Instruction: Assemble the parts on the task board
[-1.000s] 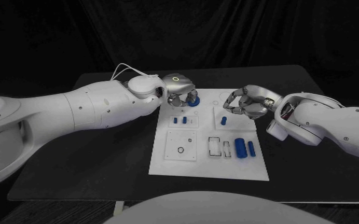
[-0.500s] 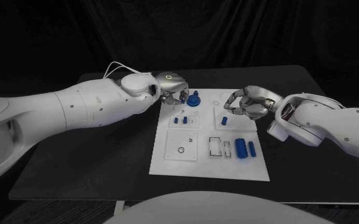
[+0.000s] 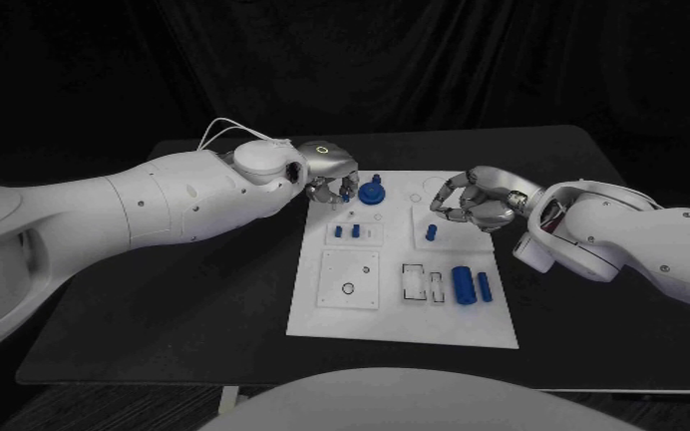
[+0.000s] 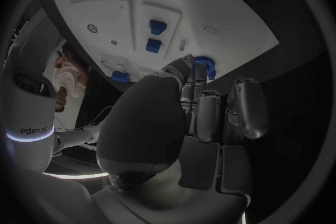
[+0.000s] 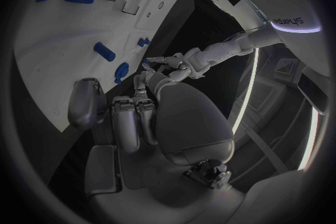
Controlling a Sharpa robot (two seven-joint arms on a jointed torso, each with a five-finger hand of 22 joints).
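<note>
The white task board (image 3: 403, 313) lies mid-table. A blue round knob part (image 3: 373, 193) stands near its far left corner. My left hand (image 3: 329, 170) hovers just left of it, its fingers (image 4: 198, 77) pointing down beside the knob (image 4: 204, 61) and holding a small blue peg. Two small blue pegs (image 3: 347, 230) stand in the left block and another blue peg (image 3: 432, 232) in the right block. A large blue cylinder (image 3: 462, 284) and a slimmer blue piece (image 3: 485, 286) lie near the right edge. My right hand (image 3: 478, 198) hangs over the board's far right part, fingers curled in, with nothing visible in them.
The board carries a square plate with a ring outline (image 3: 350, 288) and rectangular slots (image 3: 414, 282) at its near half. Black table (image 3: 187, 301) surrounds the board on every side. A white cable (image 3: 230, 133) loops above my left wrist.
My left hand has drawn back to the left; the knob stays standing on the board. The right hand has barely moved.
</note>
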